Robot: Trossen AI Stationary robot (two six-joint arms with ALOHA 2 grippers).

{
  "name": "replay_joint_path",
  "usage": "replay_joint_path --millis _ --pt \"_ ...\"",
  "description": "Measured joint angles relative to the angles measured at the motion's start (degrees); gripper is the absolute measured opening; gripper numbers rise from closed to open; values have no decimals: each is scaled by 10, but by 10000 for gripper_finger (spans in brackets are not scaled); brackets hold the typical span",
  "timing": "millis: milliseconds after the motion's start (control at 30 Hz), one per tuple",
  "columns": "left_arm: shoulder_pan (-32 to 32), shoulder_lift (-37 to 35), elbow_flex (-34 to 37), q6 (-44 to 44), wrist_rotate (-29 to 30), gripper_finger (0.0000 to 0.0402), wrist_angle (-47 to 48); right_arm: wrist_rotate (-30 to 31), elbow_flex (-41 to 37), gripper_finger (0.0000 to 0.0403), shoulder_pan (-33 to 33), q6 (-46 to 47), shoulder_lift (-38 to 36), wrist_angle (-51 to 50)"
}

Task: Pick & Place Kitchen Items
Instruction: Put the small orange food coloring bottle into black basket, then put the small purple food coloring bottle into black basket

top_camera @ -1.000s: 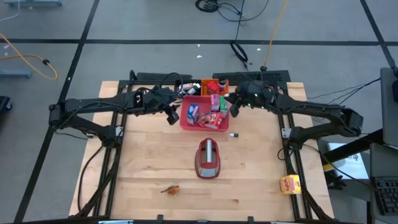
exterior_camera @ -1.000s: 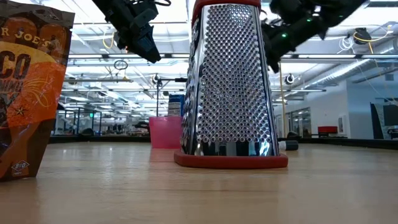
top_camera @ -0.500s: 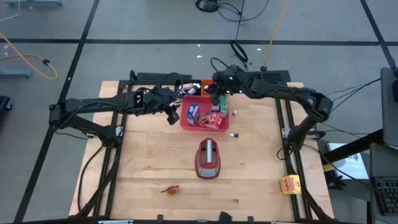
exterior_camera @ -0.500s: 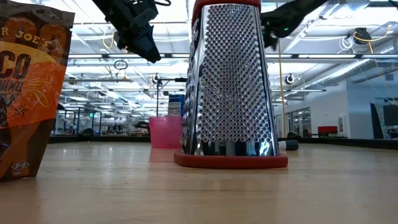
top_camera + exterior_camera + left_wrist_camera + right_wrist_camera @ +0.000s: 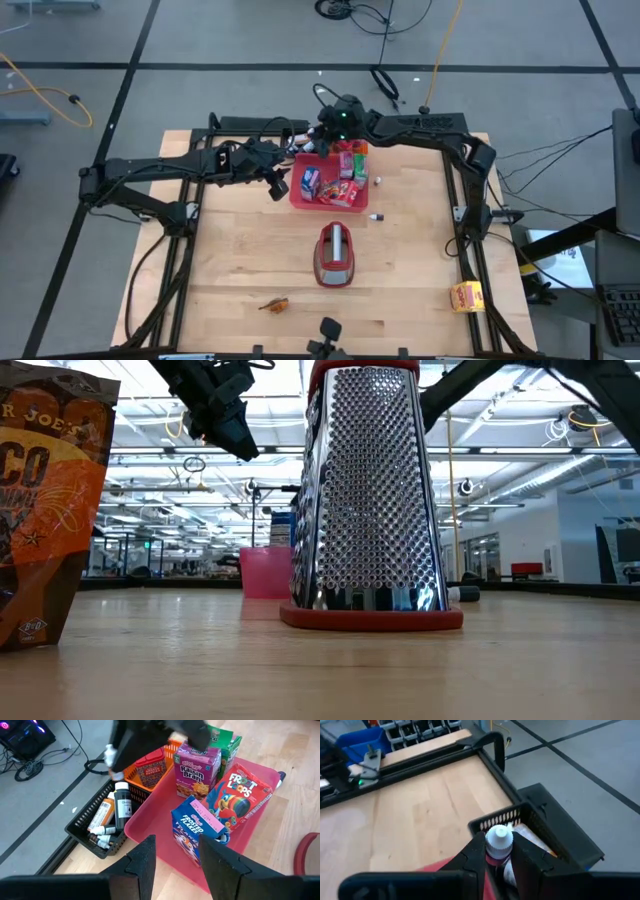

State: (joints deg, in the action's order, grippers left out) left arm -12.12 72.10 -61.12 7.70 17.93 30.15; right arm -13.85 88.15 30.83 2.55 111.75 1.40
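Note:
My right gripper point(image 5: 498, 851) is shut on a tiny white-capped bottle point(image 5: 498, 839) above a black basket point(image 5: 540, 822) at the far edge; the high view shows the gripper point(image 5: 322, 140) by the tray's far left corner. The pink-red tray point(image 5: 150, 822) holds several cartons: Frosted Flakes point(image 5: 196, 827), Froot Loops point(image 5: 239, 795), Raisin Bran point(image 5: 197, 766) and a green one point(image 5: 226, 740). Just left of the tray, my left gripper point(image 5: 278, 186) hangs open, nothing between its fingers point(image 5: 142, 865). An orange-brown piece point(image 5: 274, 303) lies near the front edge. My right gripper pinches the bottle between its two fingers just below the white cap point(image 5: 498, 836). The cap sticks out past the fingertips. The bottle is lifted clear, above the black basket's rim; the fingers hide its body.
A red and grey grater point(image 5: 336, 255) stands mid-table and fills the low view point(image 5: 370, 490). A snack bag point(image 5: 465, 296) stands at the near left. Two small bottles point(image 5: 376, 215) point(image 5: 378, 181) lie right of the tray. An orange basket point(image 5: 152, 767) with a red carton sits beside the black one.
My right arm has swung toward the table's left along the far side, from right of the tray, across its far edge, to above the black basket at its far left corner. The left arm and the things on the table have kept still.

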Motion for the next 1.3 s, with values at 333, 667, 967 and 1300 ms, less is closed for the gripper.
replay_joint_path --millis 333,667,967,1300 --pt "0 0 0 0 0 150 -3 3 49 60 8 13 69 8" --pt "0 0 0 0 0 150 -3 6 51 63 14 14 84 29" --pt "0 0 0 0 0 150 -3 5 50 99 11 14 84 40" --pt "0 0 0 0 0 150 -2 20 50 104 5 11 84 40"
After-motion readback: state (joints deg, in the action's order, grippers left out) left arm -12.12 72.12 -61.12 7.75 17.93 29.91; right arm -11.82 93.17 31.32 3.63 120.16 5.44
